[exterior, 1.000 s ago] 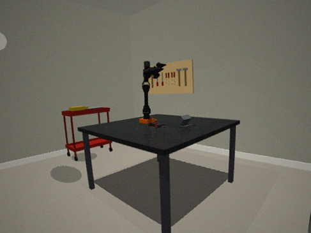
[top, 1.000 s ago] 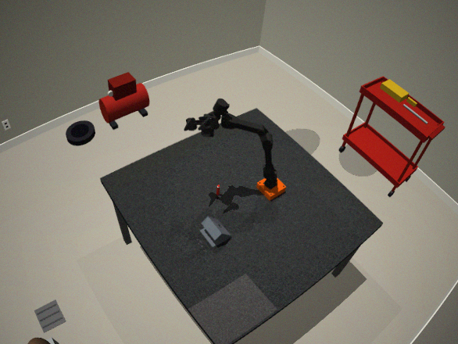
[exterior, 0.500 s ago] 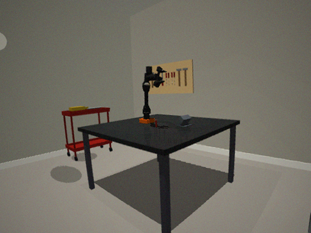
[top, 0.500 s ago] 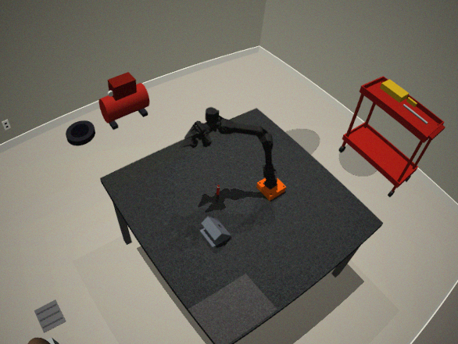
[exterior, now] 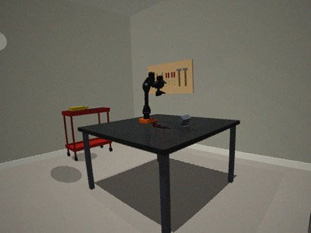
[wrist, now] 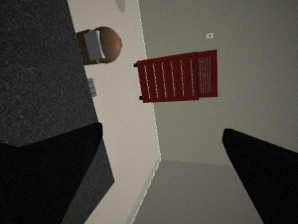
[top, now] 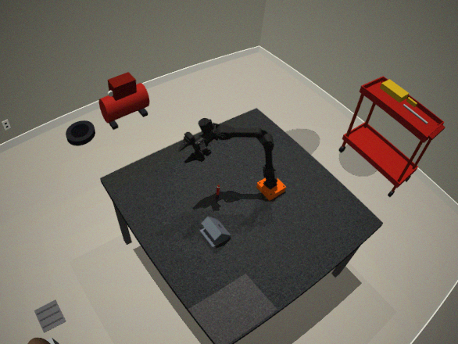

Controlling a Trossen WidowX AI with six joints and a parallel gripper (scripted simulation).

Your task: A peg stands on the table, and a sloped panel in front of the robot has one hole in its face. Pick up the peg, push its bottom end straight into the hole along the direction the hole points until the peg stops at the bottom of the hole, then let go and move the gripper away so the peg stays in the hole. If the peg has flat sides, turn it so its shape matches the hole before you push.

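A small red peg (top: 218, 190) (exterior: 155, 124) stands upright on the dark table (top: 313, 219) (exterior: 125, 132) (wrist: 30, 75), in front of the arm's orange base. The grey sloped panel block (top: 212, 227) (exterior: 186, 117) sits on the table below the peg in the top view. A small dark hole (top: 220, 225) shows in its upper face; its shape is too small to tell. My gripper (top: 182, 155) (exterior: 165, 88) (wrist: 162, 131) is wide open and empty. It hangs high above the table, well away from peg and panel, and points sideways. Neither peg nor panel shows in the wrist view.
The orange base (top: 270, 188) (exterior: 146, 120) stands on the table. A lighter patch (top: 234, 309) lies at one table corner. A red cart (top: 381, 150) (exterior: 89, 145) and a red compressor (top: 125, 102) stand off the table. The wrist view shows a red cabinet (wrist: 170, 77) beyond the table edge.
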